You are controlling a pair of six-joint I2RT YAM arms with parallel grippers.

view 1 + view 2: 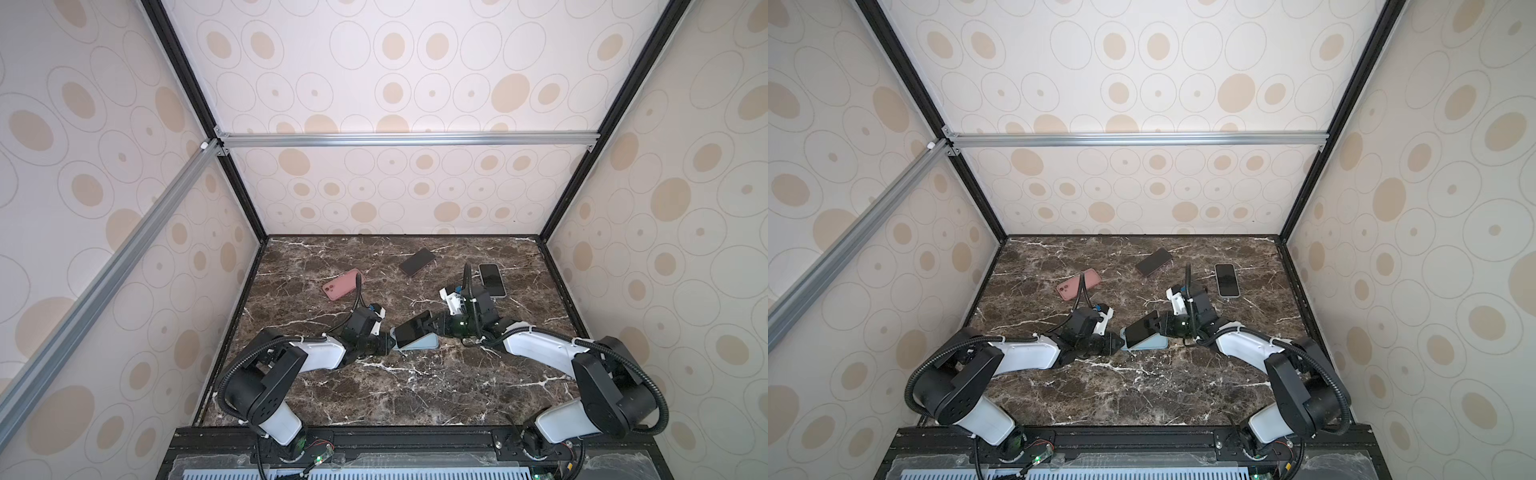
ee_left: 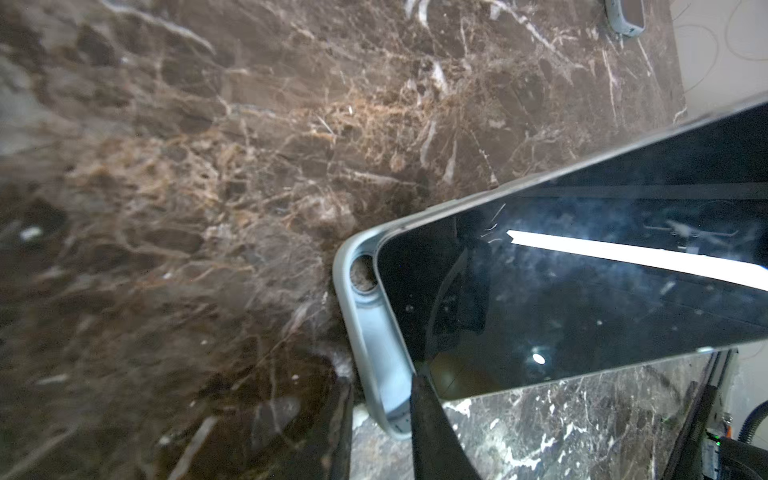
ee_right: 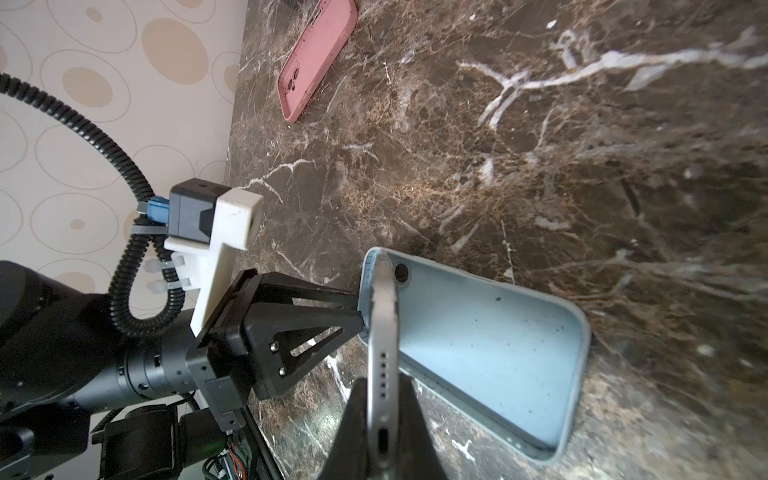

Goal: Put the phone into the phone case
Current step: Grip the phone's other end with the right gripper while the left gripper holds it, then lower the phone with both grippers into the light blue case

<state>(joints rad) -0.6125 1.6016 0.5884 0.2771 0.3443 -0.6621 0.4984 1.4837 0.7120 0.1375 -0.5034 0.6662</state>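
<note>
A light blue phone case (image 1: 424, 344) (image 1: 1152, 344) lies open side up in the middle of the marble table. The phone (image 1: 412, 328) (image 1: 1141, 329), with a black screen and a silver rim, slants above it. Its far end rests inside the case's camera-hole end (image 2: 374, 332), and its near end is raised. My right gripper (image 1: 432, 322) (image 3: 383, 380) is shut on the phone's raised end, by the charging port. My left gripper (image 1: 391, 336) (image 2: 381, 380) straddles the case's end wall. One finger touches the inside, and a thin gap shows at the other.
A pink case (image 1: 343, 283) (image 3: 318, 58) lies at the back left. A dark phone (image 1: 417, 262) lies at the back middle. Another phone with a white rim (image 1: 492, 279) lies just behind the right wrist. Patterned walls enclose the table on three sides.
</note>
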